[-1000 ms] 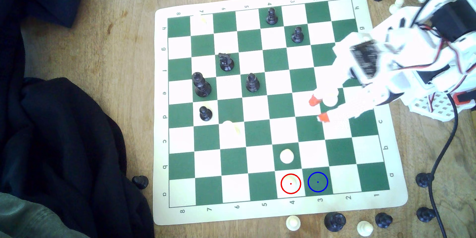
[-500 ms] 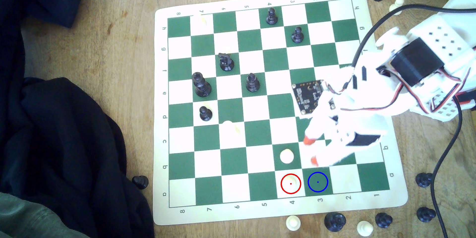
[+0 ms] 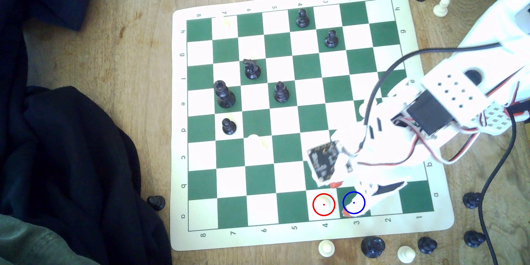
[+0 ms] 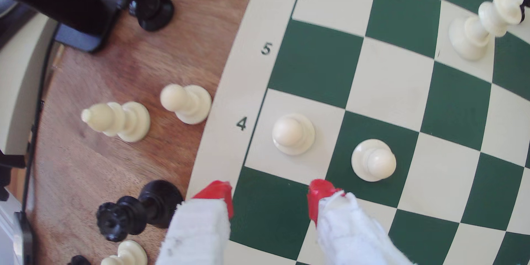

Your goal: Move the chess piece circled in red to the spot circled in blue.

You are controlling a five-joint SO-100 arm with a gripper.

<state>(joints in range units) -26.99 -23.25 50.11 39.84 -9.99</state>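
- The pawn point(image 3: 324, 204) stands upright on the red-ringed white square, low and right of centre in the exterior view, at the board's bottom row by the numeral 4; in the wrist view point(image 4: 293, 133) it sits just ahead of the red fingertips, apart from them.
- The spot point(image 3: 350, 209) is the green square just to the exterior view's right of the pawn, partly covered by the arm.
- The gripper point(image 4: 269, 199) is released, its jaws spread and holding nothing; in the wrist view both tips hang over the green spot square, one near the board's border.
- A second white pawn point(image 4: 373, 160) stands on the green square next to the target pawn, near one fingertip point(image 4: 319, 193).
- Step in hand, as I judge it: the approach, with the grasp not yet made.
- Next it needs to slide across onto the pawn's square, straddle it, lower and close; height above the board is hard to judge here.
- The neighbouring pawn leaves little room for that jaw.
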